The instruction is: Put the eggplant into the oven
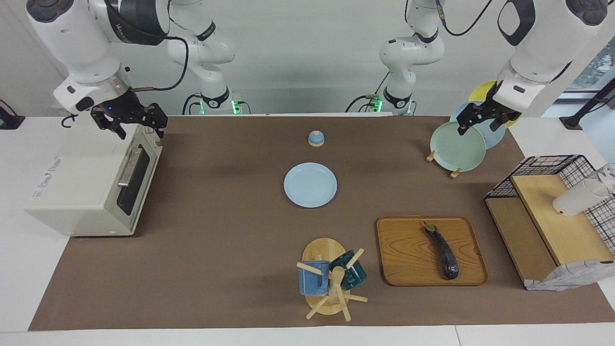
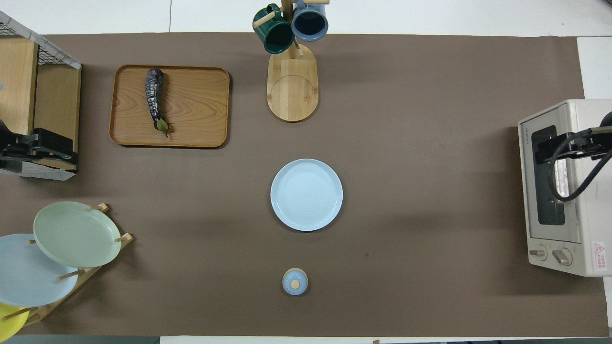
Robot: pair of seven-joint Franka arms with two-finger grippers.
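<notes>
The dark purple eggplant [image 1: 444, 254] [image 2: 154, 98] lies lengthwise on a wooden tray [image 1: 408, 259] [image 2: 196, 105] toward the left arm's end of the table, its green stem pointing toward the robots. The white oven [image 1: 81, 192] [image 2: 588, 215] stands at the right arm's end, with its glass door [image 1: 132, 180] shut. My right gripper [image 1: 137, 126] [image 2: 545, 150] hangs open over the oven's top and holds nothing. My left gripper [image 1: 483, 124] [image 2: 33, 153] hangs open and empty near the wire shelf, well away from the eggplant.
A light blue plate [image 1: 310, 185] sits mid-table, with a small blue lid [image 1: 315, 138] nearer the robots. A mug tree [image 1: 331, 278] carries a blue and a green mug beside the tray. The plate rack [image 1: 459, 146] and a wire shelf [image 1: 552, 211] stand at the left arm's end.
</notes>
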